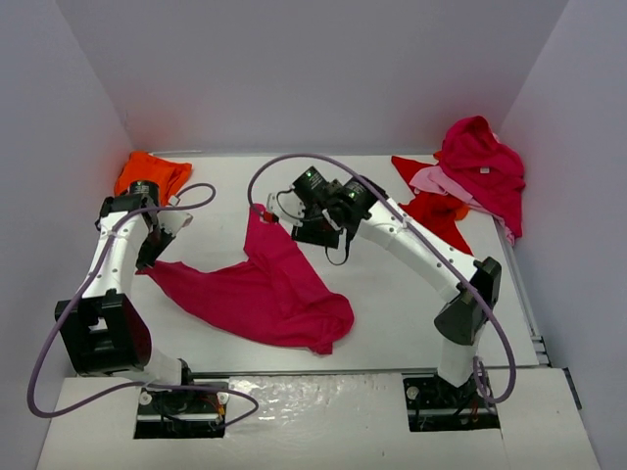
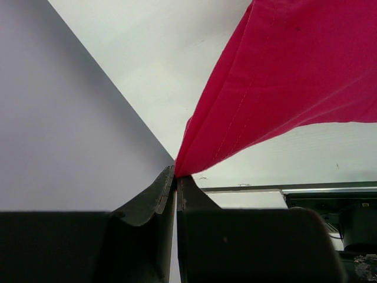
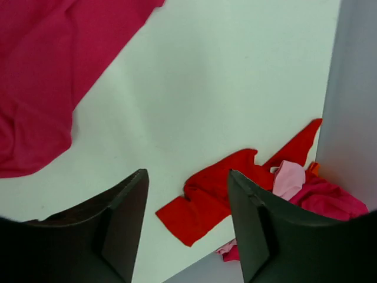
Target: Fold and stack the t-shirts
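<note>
A crimson t-shirt point(image 1: 269, 289) lies crumpled in the middle of the table, one corner stretched out to the left. My left gripper point(image 1: 149, 257) is shut on that corner; in the left wrist view the cloth point(image 2: 277, 88) fans out from the closed tips of the gripper point(image 2: 175, 171). My right gripper point(image 1: 315, 231) is open and empty, just right of the shirt's far point. In the right wrist view that gripper point(image 3: 187, 172) hovers over bare table, with the crimson shirt point(image 3: 47, 76) at upper left.
An orange shirt point(image 1: 152, 174) lies at the back left. A pile at the back right holds a crimson shirt point(image 1: 480, 162), a pink one point(image 1: 441, 181) and a red one point(image 1: 431, 211). White walls enclose three sides.
</note>
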Available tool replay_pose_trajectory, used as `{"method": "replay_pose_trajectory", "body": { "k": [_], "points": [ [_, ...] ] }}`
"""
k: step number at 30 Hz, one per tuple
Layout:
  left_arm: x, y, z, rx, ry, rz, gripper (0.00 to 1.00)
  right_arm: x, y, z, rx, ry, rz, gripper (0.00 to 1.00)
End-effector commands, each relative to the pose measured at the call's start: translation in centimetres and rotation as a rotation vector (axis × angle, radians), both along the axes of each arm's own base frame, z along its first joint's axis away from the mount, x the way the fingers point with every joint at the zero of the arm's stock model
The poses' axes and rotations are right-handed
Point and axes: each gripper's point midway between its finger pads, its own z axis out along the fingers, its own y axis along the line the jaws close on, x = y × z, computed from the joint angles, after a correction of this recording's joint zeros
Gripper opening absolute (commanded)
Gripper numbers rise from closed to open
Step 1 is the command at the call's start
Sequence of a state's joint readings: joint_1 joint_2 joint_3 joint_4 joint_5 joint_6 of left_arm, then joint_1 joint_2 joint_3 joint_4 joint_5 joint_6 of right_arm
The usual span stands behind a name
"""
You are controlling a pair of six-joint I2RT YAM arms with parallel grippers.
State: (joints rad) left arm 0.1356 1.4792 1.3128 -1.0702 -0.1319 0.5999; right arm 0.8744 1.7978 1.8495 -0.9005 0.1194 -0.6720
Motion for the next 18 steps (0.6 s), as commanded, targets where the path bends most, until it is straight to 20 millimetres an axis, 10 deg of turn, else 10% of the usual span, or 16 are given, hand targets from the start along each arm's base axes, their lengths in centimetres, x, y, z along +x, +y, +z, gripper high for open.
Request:
{"method": "replay_pose_trajectory", "body": {
  "k": [1, 9, 18],
  "points": [
    [-0.3, -0.4, 0.8, 0.001, -0.020, 0.000, 0.00, 3.1, 5.1, -2.5, 0.085, 0.053, 0.041, 0.47],
    [-0.9, -1.1, 0.5, 0.002, -0.013, -0.014, 0.00, 2.7, 14.0, -11.1, 0.141, 0.258, 0.127, 0.39],
    [-0.9, -1.4, -0.9, -0.005, 0.010, -0.017, 0.00, 3.0, 17.1, -14.0, 0.162, 0.250, 0.116, 0.47]
  ]
}}
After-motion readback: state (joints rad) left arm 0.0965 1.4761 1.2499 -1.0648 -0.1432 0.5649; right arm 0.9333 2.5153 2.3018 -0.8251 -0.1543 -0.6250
